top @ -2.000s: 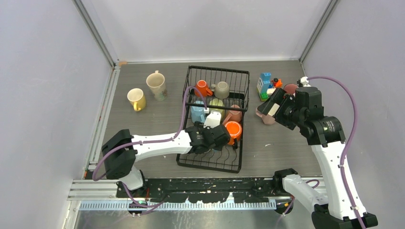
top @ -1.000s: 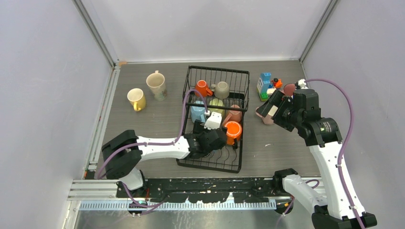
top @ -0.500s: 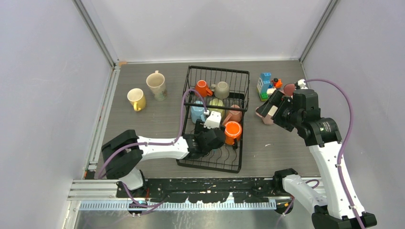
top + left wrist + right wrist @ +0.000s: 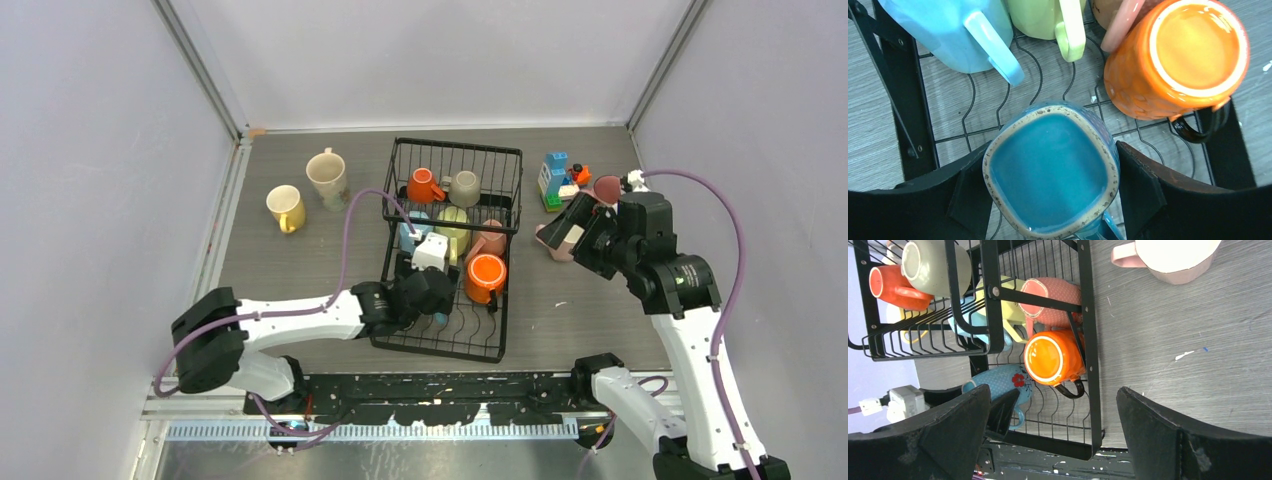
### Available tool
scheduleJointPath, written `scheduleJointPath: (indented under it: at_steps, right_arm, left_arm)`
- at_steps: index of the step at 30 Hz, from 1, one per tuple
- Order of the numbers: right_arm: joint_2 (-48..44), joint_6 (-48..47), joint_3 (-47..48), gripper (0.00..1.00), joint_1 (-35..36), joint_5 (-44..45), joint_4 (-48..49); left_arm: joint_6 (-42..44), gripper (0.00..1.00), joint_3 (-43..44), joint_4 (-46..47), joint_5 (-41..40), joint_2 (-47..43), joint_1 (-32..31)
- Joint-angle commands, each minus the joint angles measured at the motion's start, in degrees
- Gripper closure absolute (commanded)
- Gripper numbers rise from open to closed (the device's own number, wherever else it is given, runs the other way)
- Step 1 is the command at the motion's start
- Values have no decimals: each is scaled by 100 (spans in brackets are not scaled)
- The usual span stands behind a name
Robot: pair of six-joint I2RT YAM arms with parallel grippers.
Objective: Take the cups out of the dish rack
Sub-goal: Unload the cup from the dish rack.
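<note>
From the top view, the left claw [image 4: 436,312] is down in the flat tray end of the rack [image 4: 456,146], with just a sliver of a blue mug [image 4: 440,320] peeking out under it. An orange mug [image 4: 485,277] sits just beside it in the rack, and more cups are crowded up toward the basket end. Yellow cup [image 4: 285,207] and cream cup [image 4: 328,177] stand out on the bench [image 4: 300,260] to the left. The right claw [image 4: 562,225] hangs over a pink mug [image 4: 550,245] lying on the bench right of the rack.

In the left wrist view, the left claw [image 4: 1052,165] is partly closed, with both pads pressed against the sides of the blue mug [image 4: 1050,192]. The mug's base faces the camera, over the wavy wires. The orange mug [image 4: 1178,55] is near it to the upper right.

In the right wrist view, the right claw [image 4: 1053,390] is spread wide with nothing in it. It looks down at the rack [image 4: 1088,340], the orange mug [image 4: 1050,357] and the blue mug [image 4: 1003,382], which has a red flower on its side. The pink mug [image 4: 1173,257] is on the bench [image 4: 1158,340] at the top.
</note>
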Motion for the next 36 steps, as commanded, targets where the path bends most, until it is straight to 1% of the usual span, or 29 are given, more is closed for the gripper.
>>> scheduleJointPath:
  at_steps: [1, 2, 7, 11, 14, 17, 21, 23, 26, 28, 30, 32, 36]
  right_arm:
    - [-153, 87, 82, 0, 26, -177, -91]
    - [-170, 103, 92, 0, 28, -214, -126]
    - [-346, 252, 50, 0, 33, -592, -123]
    - [-437, 540, -88, 0, 116, -897, 39]
    - [-428, 812, -174, 0, 349, -869, 208]
    - [-333, 1157, -179, 0, 826, -673, 412]
    - [-246, 1587, -73, 0, 1656, -131, 585]
    - [-161, 1819, -87, 0, 2087, 59, 758]
    - [-43, 2173, -171, 0, 2955, 530, 1022]
    - [20, 2383, -215, 0, 3504, 967, 1167]
    - [113, 2561, -245, 1, 3943, 1221, 1365]
    - [208, 2736, -310, 3, 4226, 1335, 1626]
    - [310, 3008, -527, 17, 4435, 1178, 2348]
  left_arm:
    - [-85, 98, 18, -63, 210, -614, 21]
    - [-93, 100, 17, -98, 289, -688, 20]
    - [-238, 100, 33, -323, 772, -1094, 22]
    - [-639, 100, 40, -420, 1164, -1510, 21]
    - [-1009, 100, 58, -513, 1381, -1826, 36]
    - [-1542, 100, 48, -680, 1511, -2158, 125]
    - [-2523, 100, -106, -894, 1665, -2713, 458]
    - [-2932, 100, -315, -722, 1839, -3031, 645]
    - [-3417, 100, -582, -537, 1962, -3423, 832]
    - [-3630, 100, -687, -445, 1952, -3644, 887]
    - [-3851, 100, -785, -324, 1949, -3823, 909]
    - [-4114, 100, -930, -85, 1993, -3969, 930]
    - [-4687, 100, -1270, 528, 2103, -4143, 941]
